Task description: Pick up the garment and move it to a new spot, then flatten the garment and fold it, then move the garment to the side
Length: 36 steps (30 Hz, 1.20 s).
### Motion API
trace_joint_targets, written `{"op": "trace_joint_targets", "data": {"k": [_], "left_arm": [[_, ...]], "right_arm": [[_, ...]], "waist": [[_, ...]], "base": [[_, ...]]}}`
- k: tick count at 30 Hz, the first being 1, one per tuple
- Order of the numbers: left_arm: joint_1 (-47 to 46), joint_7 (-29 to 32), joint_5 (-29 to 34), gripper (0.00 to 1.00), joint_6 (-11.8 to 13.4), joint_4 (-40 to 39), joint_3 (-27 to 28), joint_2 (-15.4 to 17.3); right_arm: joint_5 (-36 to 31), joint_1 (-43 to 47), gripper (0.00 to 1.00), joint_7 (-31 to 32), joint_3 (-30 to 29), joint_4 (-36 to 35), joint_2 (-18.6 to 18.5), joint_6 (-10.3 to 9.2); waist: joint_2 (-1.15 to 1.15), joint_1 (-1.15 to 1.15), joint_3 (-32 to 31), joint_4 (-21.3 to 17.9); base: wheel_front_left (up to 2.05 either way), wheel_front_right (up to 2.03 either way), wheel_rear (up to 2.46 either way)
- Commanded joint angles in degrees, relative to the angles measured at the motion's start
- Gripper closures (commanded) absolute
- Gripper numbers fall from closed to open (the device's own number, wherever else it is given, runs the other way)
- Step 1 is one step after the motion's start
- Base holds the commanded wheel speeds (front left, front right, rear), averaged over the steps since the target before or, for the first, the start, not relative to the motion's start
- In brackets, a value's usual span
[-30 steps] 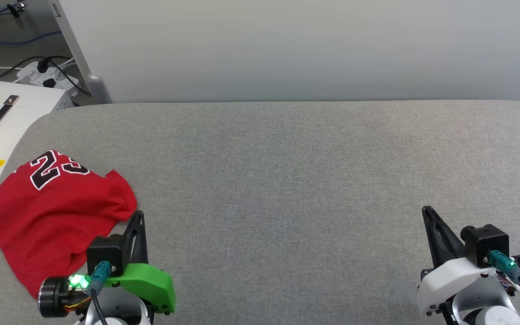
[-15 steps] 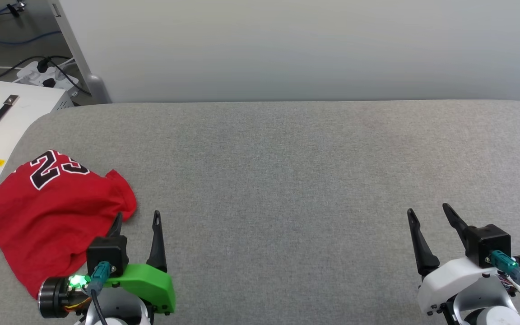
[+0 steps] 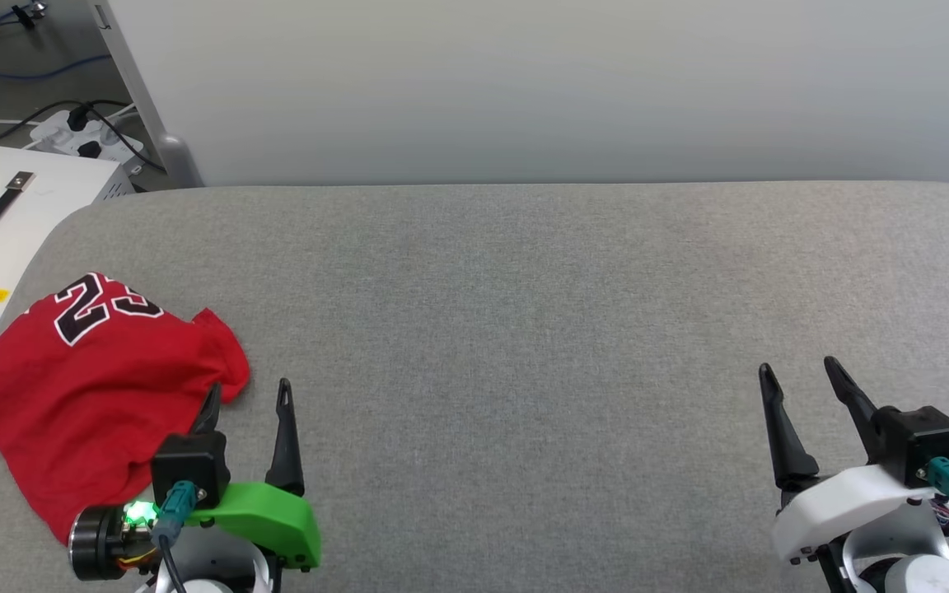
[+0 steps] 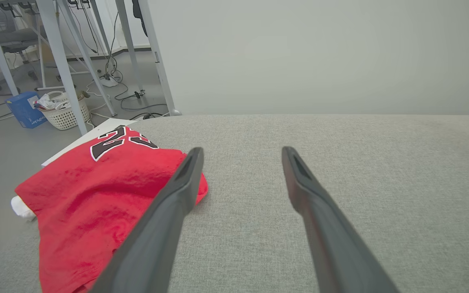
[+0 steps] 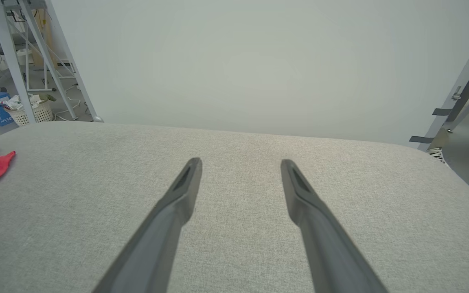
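left pincer (image 3: 249,385): spread wide | right pincer (image 3: 797,365): spread wide (both above the table, pointing forward)

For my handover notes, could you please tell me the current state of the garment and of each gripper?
garment: rumpled, unfolded, lying loose near the left edge of the table.
left gripper: open, empty, by the garment's edge.
right gripper: open, empty, over bare table.

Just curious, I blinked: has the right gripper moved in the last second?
Yes. The right gripper opened and edged forward and slightly right, nearer the far edge of the table.
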Motion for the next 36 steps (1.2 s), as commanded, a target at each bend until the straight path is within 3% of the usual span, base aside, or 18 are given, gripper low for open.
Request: {"op": "trace_joint_targets", "data": {"k": [1, 36], "left_arm": [[-0.5, -0.6, -0.3, 0.00, 0.5, -0.2, -0.1, -0.1], [-0.4, -4.8, -2.2, 0.00, 1.1, 0.8, -1.1, -0.1]], "right_arm": [[0.8, 0.0, 0.00, -0.6, -0.3, -0.7, 0.0, -0.01], [5.3, 2.1, 0.00, -4.7, -1.2, -2.2, 0.0, -0.03]], "waist": [[0.00, 0.00, 0.0, 0.0], [0.00, 0.00, 0.3, 0.1]], "base": [[0.00, 0.00, 0.00], [0.00, 0.00, 0.00]]}}
